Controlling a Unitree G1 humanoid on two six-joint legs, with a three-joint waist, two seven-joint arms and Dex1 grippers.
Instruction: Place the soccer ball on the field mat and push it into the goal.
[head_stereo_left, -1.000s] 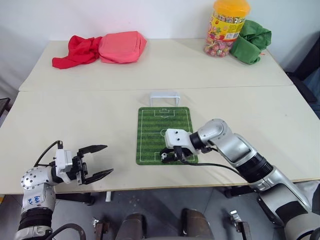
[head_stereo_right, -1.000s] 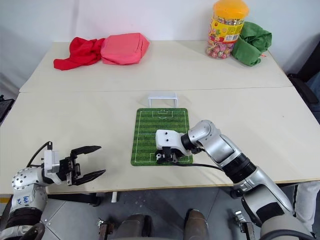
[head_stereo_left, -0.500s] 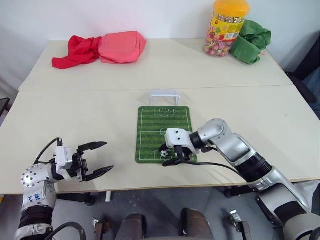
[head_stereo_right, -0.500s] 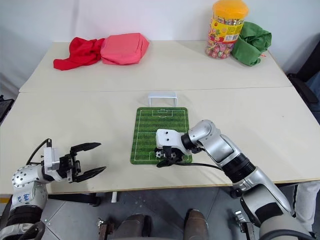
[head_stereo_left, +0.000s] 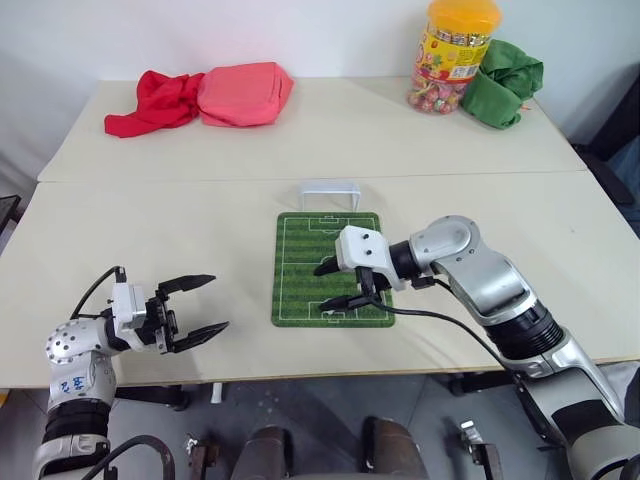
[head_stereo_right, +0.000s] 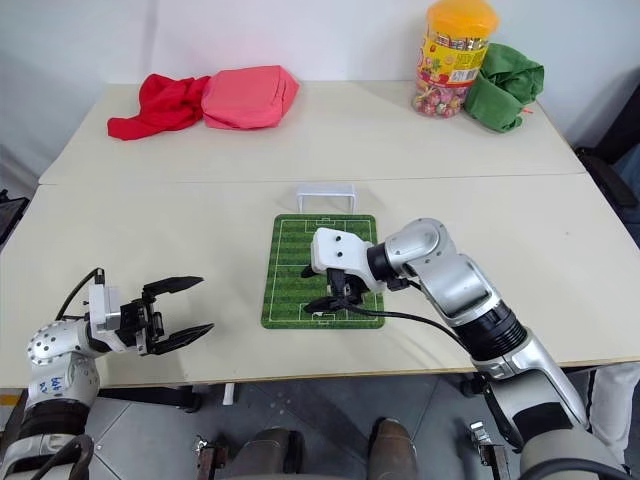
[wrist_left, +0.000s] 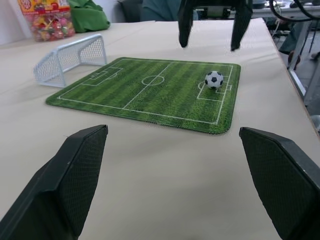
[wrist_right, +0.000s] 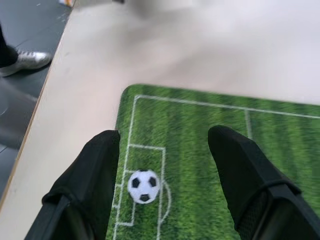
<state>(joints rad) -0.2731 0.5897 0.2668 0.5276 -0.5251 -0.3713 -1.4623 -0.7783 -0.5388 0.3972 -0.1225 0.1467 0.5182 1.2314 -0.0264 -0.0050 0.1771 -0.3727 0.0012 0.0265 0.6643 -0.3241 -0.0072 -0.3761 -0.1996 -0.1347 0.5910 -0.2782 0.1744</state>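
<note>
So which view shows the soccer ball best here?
The left wrist view: the soccer ball sits clear on the field mat in the near-end box, nothing touching it. The right wrist view shows it from above, partly beside a finger. In the head views it is a tiny speck under the right gripper.

Silver-grey arms, white wrist blocks, black cables, 2 black-fingered grippers, left (head_stereo_left: 192, 310) and right (head_stereo_left: 338, 285)

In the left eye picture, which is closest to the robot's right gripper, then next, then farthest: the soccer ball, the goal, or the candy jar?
From the right gripper:
1. Soccer ball, just beneath it on the mat's near end.
2. Goal, beyond the mat's far end.
3. Candy jar, at the table's far right corner.
</note>
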